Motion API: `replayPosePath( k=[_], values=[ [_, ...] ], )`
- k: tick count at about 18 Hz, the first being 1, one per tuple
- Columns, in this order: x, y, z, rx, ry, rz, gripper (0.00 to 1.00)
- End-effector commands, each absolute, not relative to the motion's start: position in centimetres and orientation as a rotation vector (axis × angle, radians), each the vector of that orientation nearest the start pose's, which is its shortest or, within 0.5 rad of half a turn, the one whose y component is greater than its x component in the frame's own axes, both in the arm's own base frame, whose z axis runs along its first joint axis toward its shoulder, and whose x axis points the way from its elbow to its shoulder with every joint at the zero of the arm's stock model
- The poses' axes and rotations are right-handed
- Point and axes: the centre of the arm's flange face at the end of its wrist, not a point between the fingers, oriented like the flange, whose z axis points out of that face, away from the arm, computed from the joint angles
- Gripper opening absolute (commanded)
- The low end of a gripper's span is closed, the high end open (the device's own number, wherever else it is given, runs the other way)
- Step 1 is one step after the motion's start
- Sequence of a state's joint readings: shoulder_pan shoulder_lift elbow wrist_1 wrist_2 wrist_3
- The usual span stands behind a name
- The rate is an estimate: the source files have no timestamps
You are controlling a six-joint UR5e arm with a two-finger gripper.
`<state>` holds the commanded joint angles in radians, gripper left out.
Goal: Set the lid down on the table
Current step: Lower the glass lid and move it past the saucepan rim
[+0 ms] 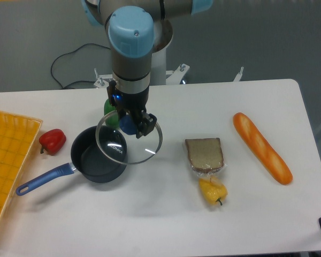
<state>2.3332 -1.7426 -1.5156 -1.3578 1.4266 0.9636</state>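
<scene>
Pincer (129, 122): clamped on the lid's blue knob, pointing straight down from the arm.
Lid (129, 140): held in the air, level or nearly so, its left part overlapping the saucepan (99, 156), its right part over bare worktop (166, 214).
Saucepan: open, dark blue, handle pointing toward the front left; contents, if any, not visible.
Nearby: slice of bread (204, 155) in clear wrap to the right, yellow pepper (213, 191) just in front of it, baguette (261, 148) further right; red pepper (52, 141) and yellow tray (8, 171) to the left; something green (110, 108) behind the pincer, mostly hidden.
Stage: lid lifted, not yet set down.
Risk, rim: lowered from here, likely to land on the saucepan's edge, tip and slide off.
Risk, bread: carried too far right, could settle partly on the wrap and rest tilted.
Risk, release: let go from height, glass could strike hard, rattle or roll on its metal rim.
Risk, grip: small round knob, so a swing might twist the lid in the grasp.
</scene>
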Motion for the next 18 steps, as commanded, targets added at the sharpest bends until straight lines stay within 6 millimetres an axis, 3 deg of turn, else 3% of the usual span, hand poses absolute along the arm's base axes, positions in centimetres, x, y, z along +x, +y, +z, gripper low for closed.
replayPosePath(
  k=[6, 13, 18],
  values=[
    [-29.2, 53.7, 42.8, -2.924, 0.145, -0.015, 0.59],
    [-30.1, 54.8, 40.7, -2.936, 0.15, 0.006, 0.59],
    [-31.7, 56.1, 37.4, -2.972, 0.158, 0.056, 0.59]
  ],
)
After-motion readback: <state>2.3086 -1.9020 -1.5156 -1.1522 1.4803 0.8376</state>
